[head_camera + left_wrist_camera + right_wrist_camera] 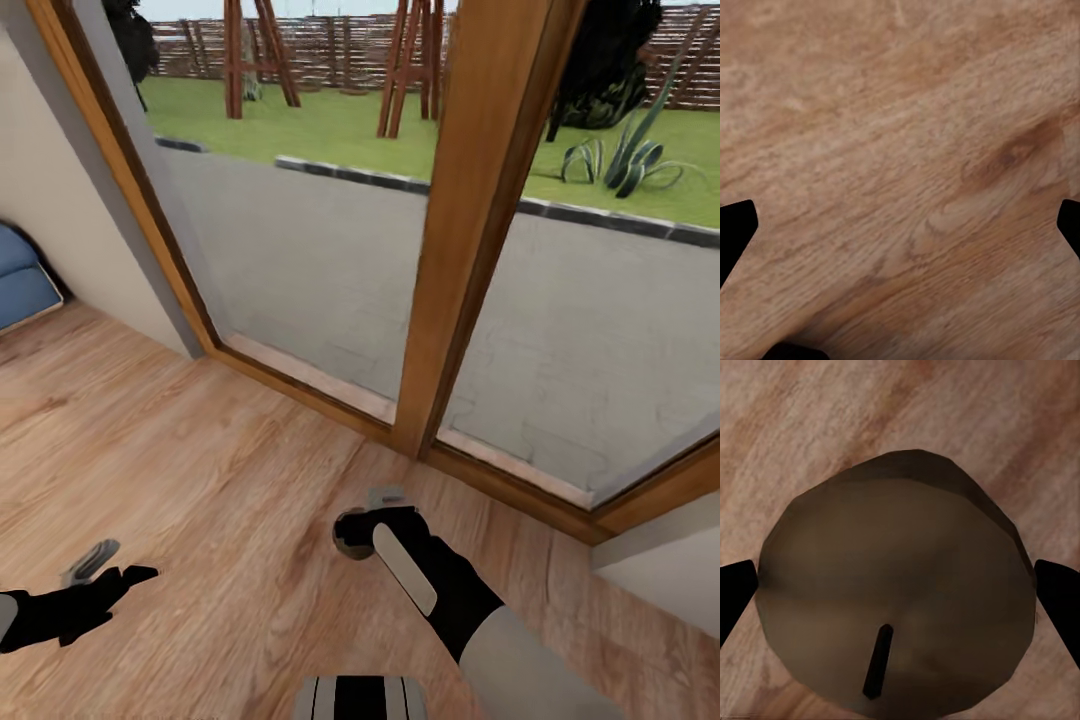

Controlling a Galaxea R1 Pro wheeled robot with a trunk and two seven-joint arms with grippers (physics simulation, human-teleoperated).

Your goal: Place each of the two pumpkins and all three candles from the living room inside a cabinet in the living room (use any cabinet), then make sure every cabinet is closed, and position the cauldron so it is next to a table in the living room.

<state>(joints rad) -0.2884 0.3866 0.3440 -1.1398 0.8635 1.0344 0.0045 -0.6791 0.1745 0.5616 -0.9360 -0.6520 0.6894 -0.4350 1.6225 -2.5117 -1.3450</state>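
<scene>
A candle, a short round cylinder with a dark wick, looks dim brownish-grey and spans almost the whole space between the fingertips in the right wrist view. My right gripper is shut on this candle above the wooden floor, just in front of the window frame. Low at the left, my left gripper stands open. Bare floor planks lie between its fingers. The pumpkins, cabinet, cauldron and table are out of view.
A floor-to-ceiling glass window with a thick wooden post stands straight ahead, with a paved terrace and lawn outside. A blue sofa stands at the far left by a beige wall. A pale wall corner juts in at the right.
</scene>
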